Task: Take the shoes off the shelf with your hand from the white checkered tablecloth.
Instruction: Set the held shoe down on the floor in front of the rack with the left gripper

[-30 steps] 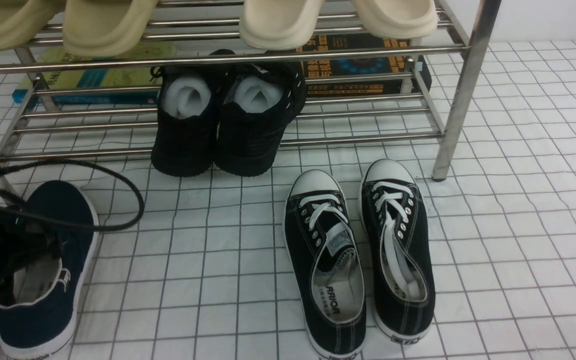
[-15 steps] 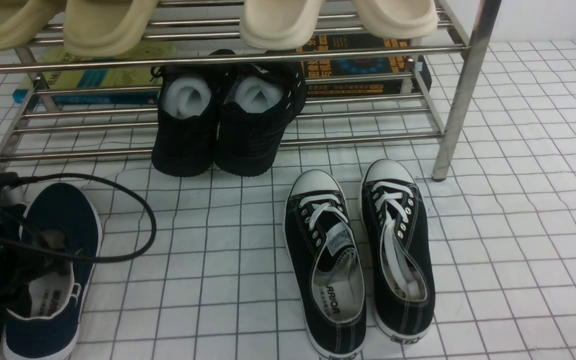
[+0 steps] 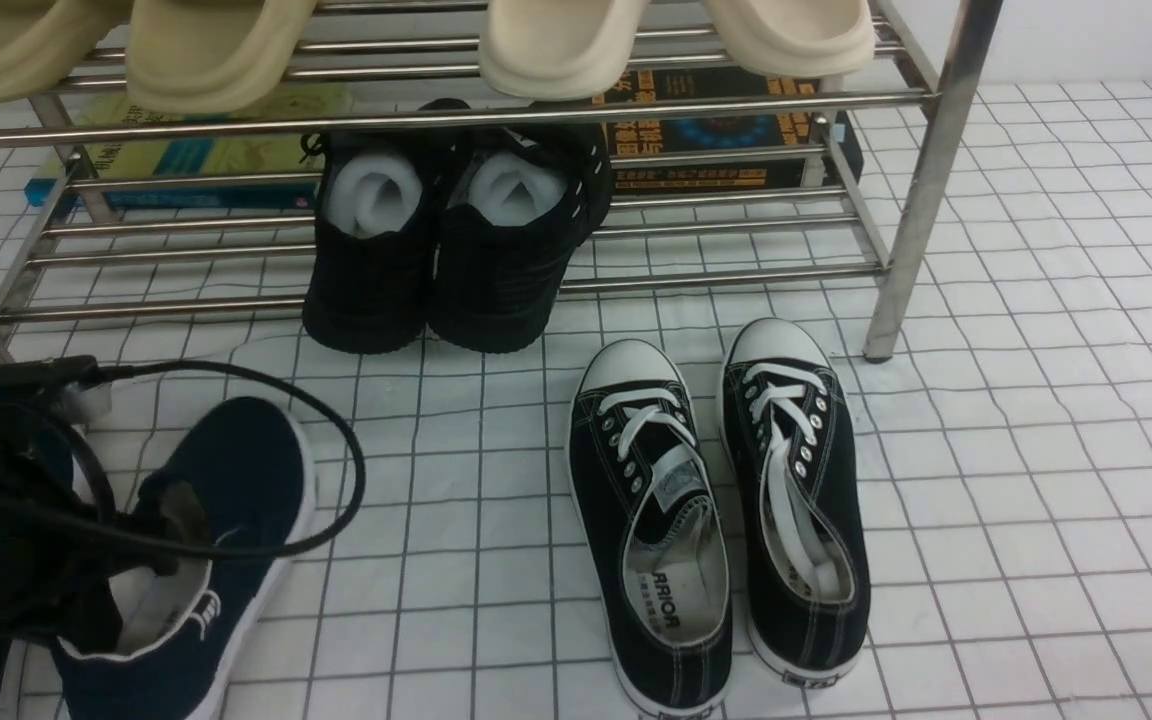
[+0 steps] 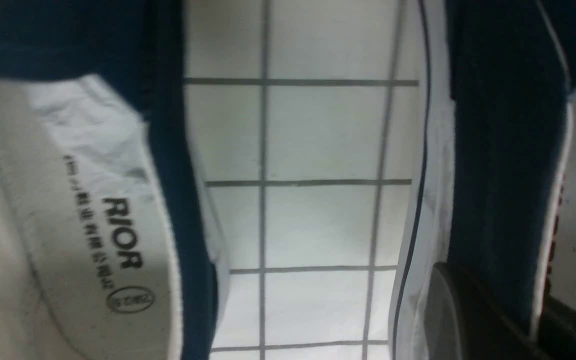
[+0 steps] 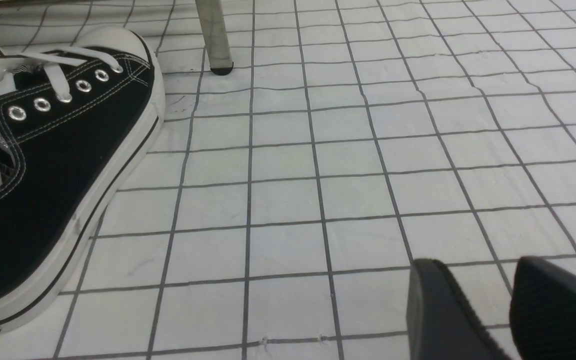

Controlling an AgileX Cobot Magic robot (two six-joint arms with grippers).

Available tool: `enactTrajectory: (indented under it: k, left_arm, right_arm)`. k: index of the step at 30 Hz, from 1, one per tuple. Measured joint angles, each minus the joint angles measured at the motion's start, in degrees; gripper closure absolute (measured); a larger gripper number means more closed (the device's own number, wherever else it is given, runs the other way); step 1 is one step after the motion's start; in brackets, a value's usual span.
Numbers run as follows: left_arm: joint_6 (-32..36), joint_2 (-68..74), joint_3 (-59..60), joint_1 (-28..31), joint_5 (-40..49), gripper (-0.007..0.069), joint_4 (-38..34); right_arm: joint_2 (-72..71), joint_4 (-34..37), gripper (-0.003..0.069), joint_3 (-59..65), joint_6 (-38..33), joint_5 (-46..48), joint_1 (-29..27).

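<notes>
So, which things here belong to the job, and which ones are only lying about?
Job: navy slip-ons, left gripper holding one, steel shelf, checkered tablecloth.
Lying about: black lace-up sneakers, black foam-stuffed shoes, beige slippers, books.

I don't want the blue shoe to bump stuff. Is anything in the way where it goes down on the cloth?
Nothing visible is. The left gripper grips the blue shoe by its side wall, and the other blue shoe lies close beside it. The sneakers lie apart from it.
</notes>
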Motion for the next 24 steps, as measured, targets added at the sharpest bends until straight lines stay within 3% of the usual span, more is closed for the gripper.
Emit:
enactTrajectory:
  k: [5,13,24]
  left_arm:
    - [-1.68,0.00,0.00,0.00,-0.88,0.0603,1.59]
    - [-15.82,0.00,0.00,0.00,-1.99,0.0603,12.71]
    - [-17.97,0.00,0.00,0.00,-0.57,0.0601,12.51]
  right_arm:
    - [0.00,0.00,0.0420,0.00,0.00,0.00,0.00]
    - [0.00,0.00,0.0420,0.00,0.00,0.00,0.00]
    - [0.00,0.00,0.0420,0.00,0.00,0.00,0.00]
